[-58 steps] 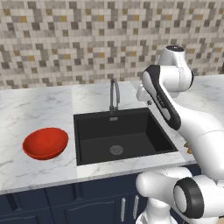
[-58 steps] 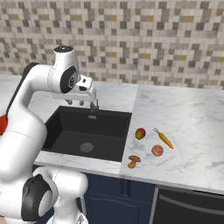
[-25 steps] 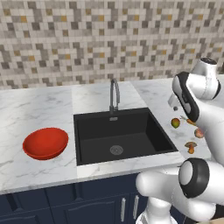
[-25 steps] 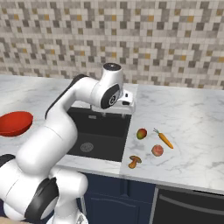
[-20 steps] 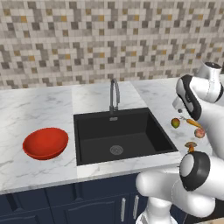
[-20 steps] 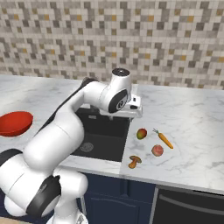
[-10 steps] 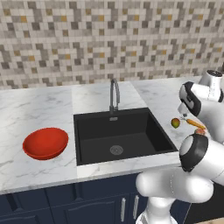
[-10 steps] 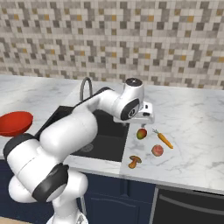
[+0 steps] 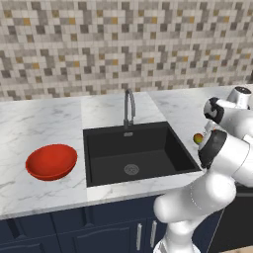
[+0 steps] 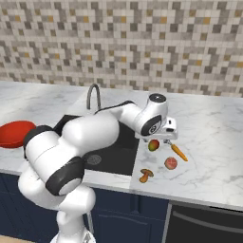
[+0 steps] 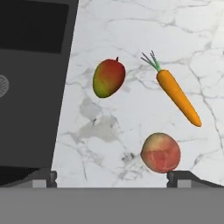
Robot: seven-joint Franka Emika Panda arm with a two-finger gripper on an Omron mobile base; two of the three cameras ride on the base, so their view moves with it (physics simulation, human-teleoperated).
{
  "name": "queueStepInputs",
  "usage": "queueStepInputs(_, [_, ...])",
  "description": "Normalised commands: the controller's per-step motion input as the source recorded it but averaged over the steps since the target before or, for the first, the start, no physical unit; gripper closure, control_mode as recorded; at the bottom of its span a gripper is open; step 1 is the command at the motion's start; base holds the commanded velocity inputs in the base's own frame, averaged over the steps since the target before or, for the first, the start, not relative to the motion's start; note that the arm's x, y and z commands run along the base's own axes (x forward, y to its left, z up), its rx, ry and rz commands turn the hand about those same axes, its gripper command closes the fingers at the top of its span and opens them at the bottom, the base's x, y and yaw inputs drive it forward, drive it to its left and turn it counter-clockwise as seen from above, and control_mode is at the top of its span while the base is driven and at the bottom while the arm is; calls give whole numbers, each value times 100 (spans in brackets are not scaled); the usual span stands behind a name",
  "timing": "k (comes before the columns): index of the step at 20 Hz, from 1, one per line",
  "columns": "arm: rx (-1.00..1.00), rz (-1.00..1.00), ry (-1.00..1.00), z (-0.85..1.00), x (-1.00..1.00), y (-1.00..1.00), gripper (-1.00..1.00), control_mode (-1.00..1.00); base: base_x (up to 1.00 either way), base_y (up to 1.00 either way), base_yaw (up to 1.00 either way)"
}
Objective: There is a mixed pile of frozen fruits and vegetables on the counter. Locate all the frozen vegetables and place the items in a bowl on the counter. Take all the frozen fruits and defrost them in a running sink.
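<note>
1. The gripper (image 10: 167, 134) hangs above the counter (image 10: 213, 142) with its jaws wide apart and nothing between them. In the hand view its two dark tips (image 11: 43, 177) sit at the bottom corners.
2. In the hand view, a red-green mango (image 11: 108, 78) lies at about 11 o'clock from picture centre, on bare marble beside the sink (image 11: 30, 78) edge.
3. The carrot (image 11: 177, 95) lies at about 2 o'clock, slanted, its green top toward the mango and its point toward the lower right. It touches neither fruit.
4. A round reddish-pink peach (image 11: 160, 152) lies at about 5 o'clock, close to the right tip and apart from the carrot.
5. In the right base view the mango (image 10: 153, 144) lies just below the hand, the carrot (image 10: 179, 152) at 4 o'clock of it, and the peach (image 10: 171, 163) below the carrot.
6. A small brown mushroom (image 10: 145, 175) lies nearer the counter's front edge, at 7 o'clock from the peach.
7. The black sink (image 9: 136, 153) lies to the left of the pile, with a round drain (image 9: 131, 169) and a curved grey tap (image 9: 129, 106) at its back edge.
8. The red bowl (image 9: 51, 161) stands on the counter at 9 o'clock of the sink, well apart from the pile.
</note>
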Motion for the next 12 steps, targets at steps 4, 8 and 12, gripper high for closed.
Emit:
queueStepInputs(4, [0, 1, 5, -39, 33, -36, -100, -100, 0, 0, 0])
queueStepInputs(8, [0, 2, 3, -36, 31, -37, -100, -100, 0, 0, 0])
queueStepInputs(12, [0, 2, 0, -21, 31, -40, -100, -100, 0, 0, 0])
